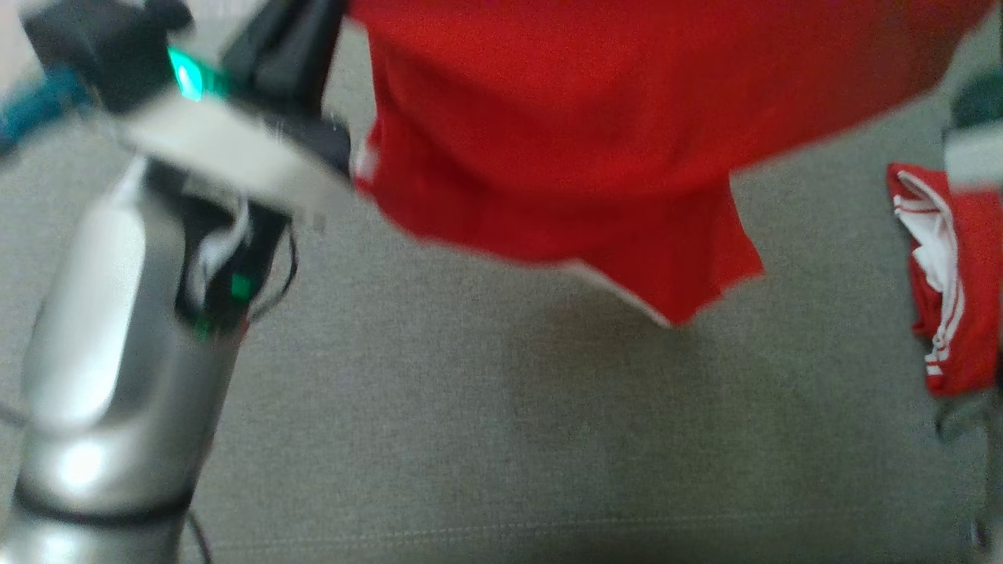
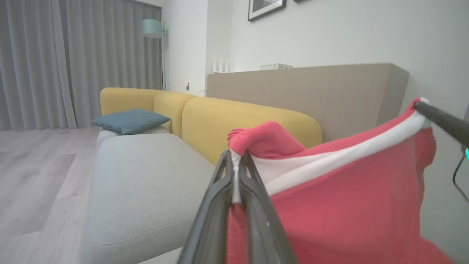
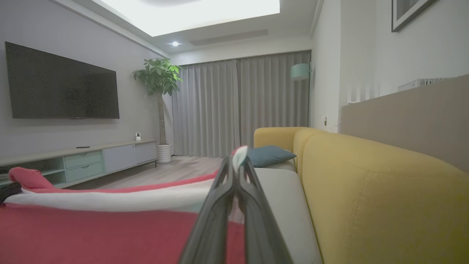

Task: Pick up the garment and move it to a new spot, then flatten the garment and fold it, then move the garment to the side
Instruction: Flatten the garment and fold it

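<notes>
The garment (image 1: 588,117) is a red top with a white band (image 2: 329,161) along one edge. It is held up in the air over the grey sofa seat (image 1: 470,431), stretched between the two arms. Its lower corner dangles over the middle of the seat and appears to hang clear of it.

The left fingers (image 2: 218,205) are pressed together on the white band at one end, with a little red bunch poking out above the tips. The right fingers (image 3: 216,220) are likewise pressed together, pinching the band at the other end. Between them the edge sags only slightly.

The cloth looks light, soft and limp. It will likely drape, swing and crease rather than keep a shape, and a thin pinch could slip if tugged hard. The banded edge looks like the firmest place to hold, and both corners are already taken there.

A red piece with white stripes (image 1: 948,274) hangs or lies near the seat's right edge. Whether it belongs to the same garment, I cannot tell.

As for containers, a white crate (image 2: 274,66) sits on the ledge behind the yellow backrest (image 2: 249,121), and the TV unit (image 3: 91,161) has open compartments. Both are too far off to tell their contents.
</notes>
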